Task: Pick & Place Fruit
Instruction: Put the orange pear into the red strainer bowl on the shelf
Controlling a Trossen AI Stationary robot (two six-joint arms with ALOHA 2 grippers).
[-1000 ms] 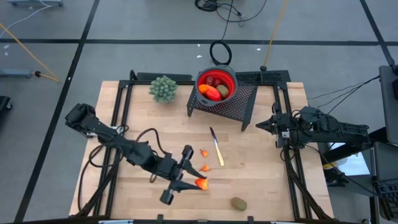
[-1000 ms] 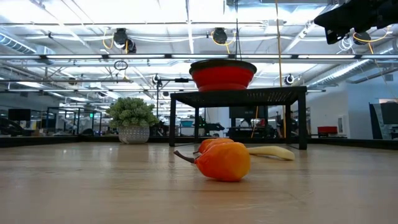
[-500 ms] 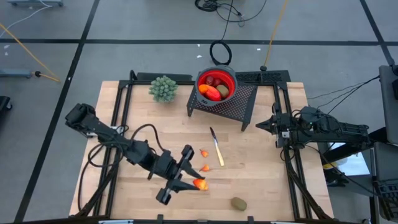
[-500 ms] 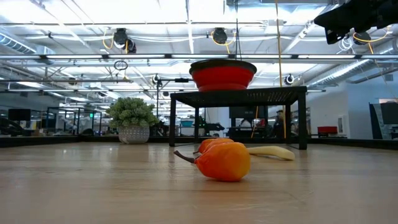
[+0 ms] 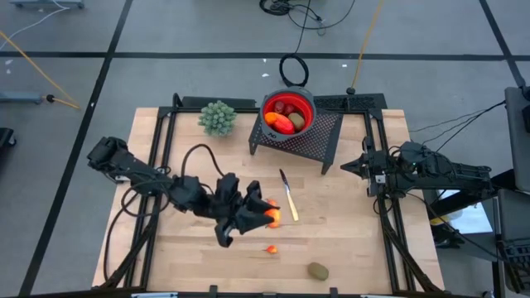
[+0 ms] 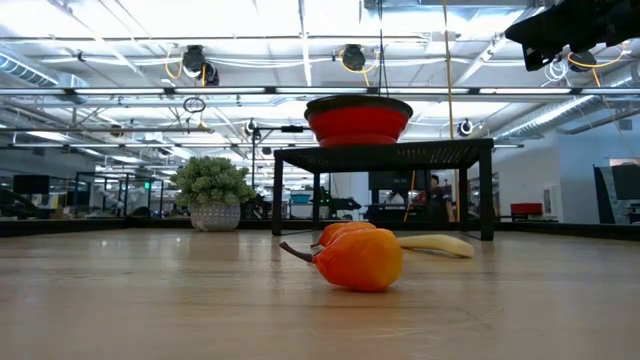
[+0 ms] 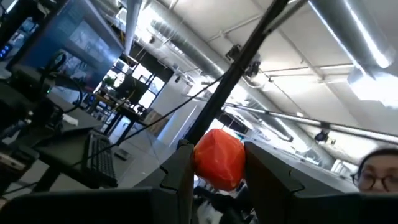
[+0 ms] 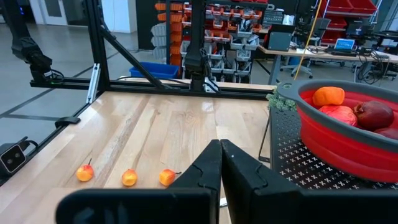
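Note:
My left gripper is over the middle of the table, shut on a small orange-red fruit. The right wrist view shows three small orange fruits in a row on the wood. One of them lies just nearer than the gripper. A brownish-green oval fruit rests near the front edge. The red bowl, with fruit in it, sits on a black mesh stand at the far side. My right gripper waits shut at the right edge. My left gripper pinches the orange-red fruit's two opposite sides between its two fingers. The fingers come from the table's left and slant upward. The fruit is lifted clear of the table.
A slim yellow-handled knife lies just right of the left gripper. A pale green knobbly bunch stands at the far left of the stand. In the low view an orange fruit lies in front of the knife. Bare wood lies left and right.
My left gripper has carried the orange-red fruit toward the table's far edge and a little up. It has rolled about its own axis and tipped its fingers upward, keeping its hold. The fruits on the table have stayed put.

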